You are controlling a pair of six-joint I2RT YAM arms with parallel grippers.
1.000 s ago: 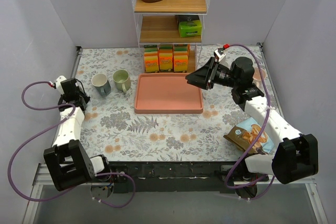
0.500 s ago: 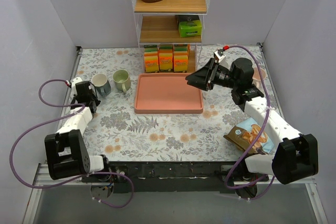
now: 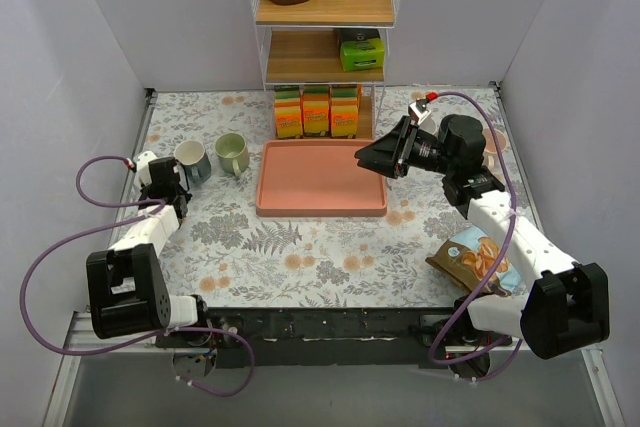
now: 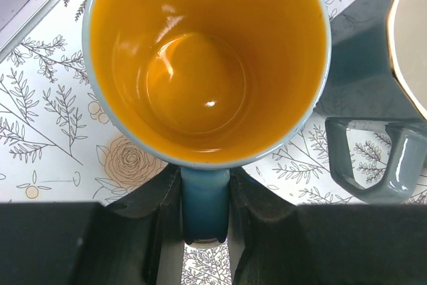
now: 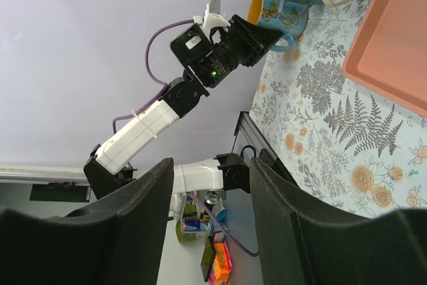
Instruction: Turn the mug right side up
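A blue mug (image 4: 200, 58) with an orange inside fills the left wrist view, its mouth facing the camera and its base towards the floral tablecloth. My left gripper (image 4: 205, 198) is shut on its handle (image 4: 205, 208). In the top view the left gripper (image 3: 160, 183) is at the table's left edge and covers the mug. The right wrist view shows the mug (image 5: 275, 13) with butterfly prints, held at the left gripper's tip. My right gripper (image 3: 372, 155) hangs open and empty above the pink tray (image 3: 320, 187).
A dark grey-blue mug (image 3: 191, 160) stands close beside the held mug, and a green mug (image 3: 232, 154) is right of it. A shelf (image 3: 325, 12) with sponge packs (image 3: 317, 115) stands at the back. A snack bag (image 3: 475, 257) lies front right.
My left arm has swung in from the left edge towards the mugs and come down to the table. My right gripper has barely moved.
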